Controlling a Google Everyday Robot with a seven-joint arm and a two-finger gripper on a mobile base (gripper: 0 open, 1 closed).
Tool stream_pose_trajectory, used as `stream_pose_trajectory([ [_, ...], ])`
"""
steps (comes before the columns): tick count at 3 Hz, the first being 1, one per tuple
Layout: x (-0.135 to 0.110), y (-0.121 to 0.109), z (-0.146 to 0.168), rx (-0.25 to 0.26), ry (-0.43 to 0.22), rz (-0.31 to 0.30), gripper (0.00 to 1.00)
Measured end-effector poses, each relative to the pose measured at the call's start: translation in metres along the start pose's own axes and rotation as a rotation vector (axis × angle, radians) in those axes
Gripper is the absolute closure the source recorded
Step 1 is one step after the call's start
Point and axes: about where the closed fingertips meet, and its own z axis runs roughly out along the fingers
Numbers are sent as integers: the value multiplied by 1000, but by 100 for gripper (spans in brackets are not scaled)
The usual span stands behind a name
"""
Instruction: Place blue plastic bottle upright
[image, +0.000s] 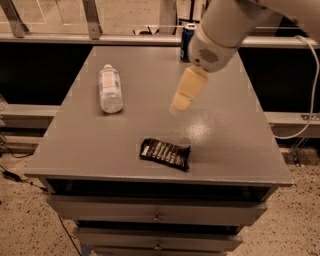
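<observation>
A grey table (235, 150) is filling most of the view, with drawers (157, 214) showing beneath its front edge. The robot's pale arm (225, 25) is reaching in from the upper right, over the far half of the table. The blue plastic bottle (110, 88) is lying on its side on the left part of the table. Its white cap is pointing toward the far edge and its base toward the front, and it is resting apart from everything else on the surface. The cream-coloured gripper (181, 102) is hanging from the arm above the middle of the table, angled down and to the left. It is sitting to the right of the bottle and well apart from it, and it is not possible to make out whether it is spread or closed. A dark snack wrapper (165, 153) is lying flat near the front edge, nearer the camera than the gripper. A dark blue soda can (187, 42) is standing upright at the far edge, partly hidden behind the arm.
</observation>
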Motion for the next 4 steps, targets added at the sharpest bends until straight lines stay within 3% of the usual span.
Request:
stream_pose_trajectory([
  [1, -43, -8, 21, -15, -63, 94, 0],
  [2, -48, -8, 23, -18, -70, 92, 0],
  [3, -100, -9, 46, -54, -145, 60, 0],
  [4, -165, -17, 77, -98, -185, 78, 0],
])
